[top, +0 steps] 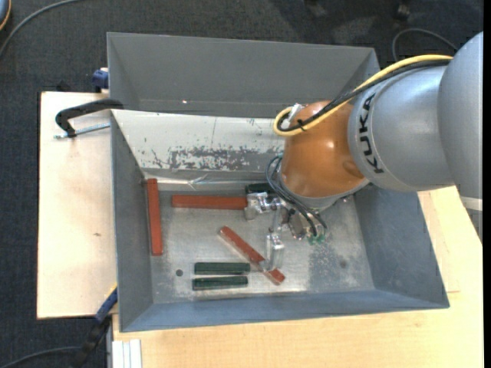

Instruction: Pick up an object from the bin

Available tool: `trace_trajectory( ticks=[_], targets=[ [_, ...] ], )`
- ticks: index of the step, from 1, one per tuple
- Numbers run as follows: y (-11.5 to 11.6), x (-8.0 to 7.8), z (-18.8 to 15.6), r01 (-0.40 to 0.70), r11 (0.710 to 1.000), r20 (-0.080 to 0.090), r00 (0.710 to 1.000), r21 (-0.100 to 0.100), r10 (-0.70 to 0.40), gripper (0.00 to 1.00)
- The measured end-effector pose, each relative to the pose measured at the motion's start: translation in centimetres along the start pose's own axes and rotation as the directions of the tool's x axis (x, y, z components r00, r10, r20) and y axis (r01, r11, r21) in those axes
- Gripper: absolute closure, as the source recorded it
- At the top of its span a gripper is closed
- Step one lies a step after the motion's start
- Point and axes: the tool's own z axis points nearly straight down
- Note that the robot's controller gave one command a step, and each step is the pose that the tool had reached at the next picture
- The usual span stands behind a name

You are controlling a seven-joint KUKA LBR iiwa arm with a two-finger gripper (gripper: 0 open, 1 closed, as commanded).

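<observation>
Fingers [273, 245] of the gripper [275, 254] hang low over the floor of the grey metal bin [230, 75]. Whether they are spread or pressed together cannot be told from this angle. One metal finger shows, its tip coming down onto or right beside a slanted red-brown stick [242, 245], and nothing can be seen caught between the fingers. The bin holds a few thin bars, all lying flat and loose on its floor rather than heaped. The slanted red-brown stick lies in the near-middle of the floor, running from upper left to lower right in the camera view, with its lower end close to the front wall. Just left of it, two dark green sticks [221, 267] lie side by side, parallel to the front wall. A second red-brown stick [205, 202] lies crosswise farther back, its right end near the gripper's body. A third red-brown stick [155, 217] lies along the left wall. A small dark speck [179, 273] sits on the floor left of the green pair. Above the gripper, the wrist's orange cover [318, 159] and the silver arm [418, 125], with a yellow cable [399, 66] running along it, reach in from the right.
</observation>
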Motion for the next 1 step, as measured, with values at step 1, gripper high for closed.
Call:
trace_trajectory(
  ticks=[1],
  targets=[
    [6.28, 3.58, 0.99, 0.098, 0.995, 0.004, 0.995, -0.005, -0.098, 0.00]
  ],
)
